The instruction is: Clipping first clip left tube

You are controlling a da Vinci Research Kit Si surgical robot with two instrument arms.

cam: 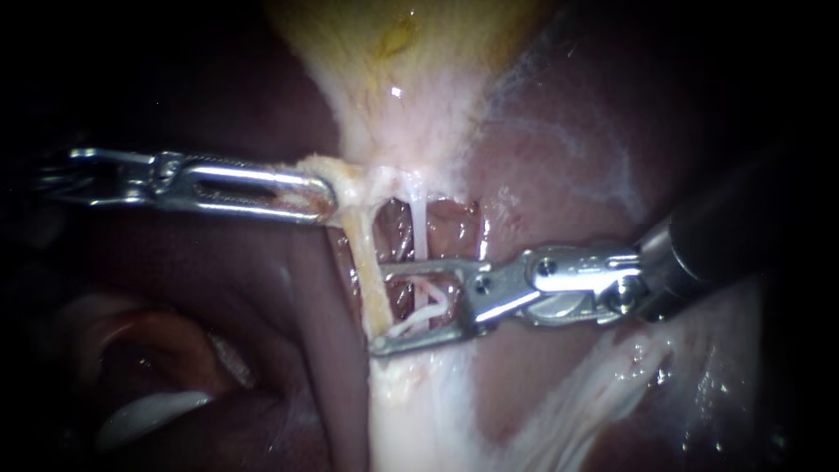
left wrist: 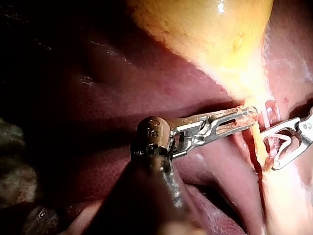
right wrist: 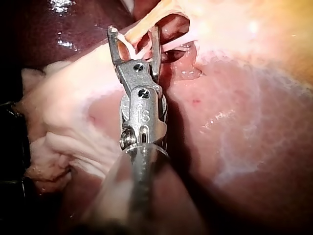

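Your left instrument [cam: 329, 199] is clenched on the lower edge of the gallbladder [cam: 393, 52], just where the left tube [cam: 360, 249] leaves it. Your right instrument [cam: 377, 308] has its jaws spread, carrying a white clip [cam: 426, 308] between them. The left tube crosses at their tips.

Your left tube [cam: 365, 262] is the yellowish strand, taut and slanting slightly, beside a thinner white one. The white clip [cam: 426, 308] (an open V) sits held between the spread jaws of your right instrument [cam: 380, 310], whose tips reach the tube.
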